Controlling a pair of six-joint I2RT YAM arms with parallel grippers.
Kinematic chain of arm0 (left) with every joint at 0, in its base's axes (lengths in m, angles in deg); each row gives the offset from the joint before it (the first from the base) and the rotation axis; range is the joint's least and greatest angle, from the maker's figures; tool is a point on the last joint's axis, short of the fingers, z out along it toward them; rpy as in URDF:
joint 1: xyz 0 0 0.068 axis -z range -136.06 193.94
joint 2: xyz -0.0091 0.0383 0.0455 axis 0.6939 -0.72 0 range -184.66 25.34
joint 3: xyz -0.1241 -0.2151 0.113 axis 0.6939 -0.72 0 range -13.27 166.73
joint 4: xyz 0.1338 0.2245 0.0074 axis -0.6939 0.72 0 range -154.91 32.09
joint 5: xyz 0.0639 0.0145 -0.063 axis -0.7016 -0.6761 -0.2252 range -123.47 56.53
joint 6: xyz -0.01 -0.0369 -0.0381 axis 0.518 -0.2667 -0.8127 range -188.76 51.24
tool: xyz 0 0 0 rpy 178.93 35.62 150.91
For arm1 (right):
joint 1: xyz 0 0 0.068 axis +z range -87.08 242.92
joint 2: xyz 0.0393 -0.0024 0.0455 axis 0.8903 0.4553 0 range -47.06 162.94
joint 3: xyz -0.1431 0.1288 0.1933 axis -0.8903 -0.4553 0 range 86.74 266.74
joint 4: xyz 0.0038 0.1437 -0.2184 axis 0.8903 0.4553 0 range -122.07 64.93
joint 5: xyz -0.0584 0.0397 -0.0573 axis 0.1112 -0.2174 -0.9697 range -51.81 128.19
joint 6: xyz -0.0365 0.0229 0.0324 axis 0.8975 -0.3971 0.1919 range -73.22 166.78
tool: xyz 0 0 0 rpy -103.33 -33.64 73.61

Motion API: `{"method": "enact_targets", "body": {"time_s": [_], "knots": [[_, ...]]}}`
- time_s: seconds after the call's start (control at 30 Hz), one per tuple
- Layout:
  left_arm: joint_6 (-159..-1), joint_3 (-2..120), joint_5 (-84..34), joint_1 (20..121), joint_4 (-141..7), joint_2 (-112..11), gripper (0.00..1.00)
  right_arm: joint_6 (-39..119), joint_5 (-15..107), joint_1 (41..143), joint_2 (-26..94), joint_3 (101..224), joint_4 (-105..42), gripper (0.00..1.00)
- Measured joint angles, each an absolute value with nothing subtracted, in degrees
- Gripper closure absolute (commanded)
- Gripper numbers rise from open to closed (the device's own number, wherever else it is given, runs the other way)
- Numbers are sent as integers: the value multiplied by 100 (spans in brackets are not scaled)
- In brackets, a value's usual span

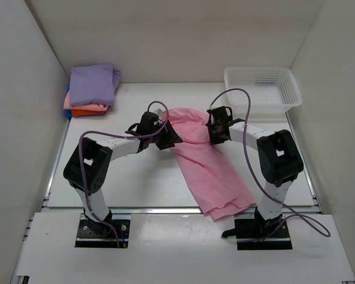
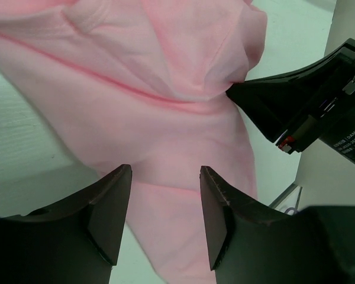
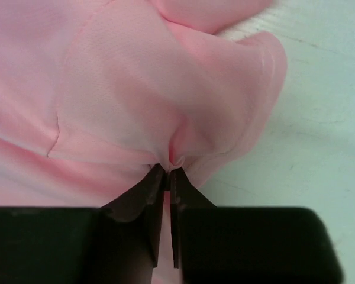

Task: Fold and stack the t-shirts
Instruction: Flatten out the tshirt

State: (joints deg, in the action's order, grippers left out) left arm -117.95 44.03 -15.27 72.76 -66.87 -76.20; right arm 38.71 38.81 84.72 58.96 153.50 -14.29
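Observation:
A light pink t-shirt point(image 1: 210, 168) lies bunched across the middle of the table, its long end trailing to the near right edge. My right gripper point(image 1: 215, 130) is shut on a pinched fold of the pink shirt point(image 3: 165, 106) at its upper right. My left gripper point(image 1: 165, 135) is open at the shirt's upper left, its jaws apart just above the cloth point(image 2: 165, 118), holding nothing. The right gripper's fingers point(image 2: 266, 100) show in the left wrist view pinching the cloth. A stack of folded shirts, lavender point(image 1: 93, 83) on salmon and orange point(image 1: 86, 108), sits at the far left.
A white mesh basket point(image 1: 262, 89) stands at the far right corner. White walls enclose the table on the left, back and right. The table's front edge point(image 1: 165, 209) runs just before the arm bases.

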Motion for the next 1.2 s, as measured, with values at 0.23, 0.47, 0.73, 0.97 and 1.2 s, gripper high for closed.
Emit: {"method": "enact_targets", "body": {"time_s": [0.23, 0.47, 0.73, 0.97, 1.2], "knots": [[-11869, 4322, -1453, 7263, -6735, -7620, 39, 3886, 3796, 8509, 5773, 15350, -1282, 100], [-11972, 4502, -1440, 7387, -6763, -7635, 39, 3886, 3763, 8985, 4991, 15328, -1053, 100], [-12271, 4591, -1353, 7569, -6883, -7694, 31, 3766, 3894, 9029, 4348, 15121, -1020, 99], [-12643, 4624, -1506, 7763, -6829, -7759, 29, 3630, 3914, 9213, 4313, 15053, -1005, 100], [-13268, 4705, -1777, 7818, -7087, -7978, 28, 3486, 3966, 9329, 4077, 15003, -998, 100]]}}
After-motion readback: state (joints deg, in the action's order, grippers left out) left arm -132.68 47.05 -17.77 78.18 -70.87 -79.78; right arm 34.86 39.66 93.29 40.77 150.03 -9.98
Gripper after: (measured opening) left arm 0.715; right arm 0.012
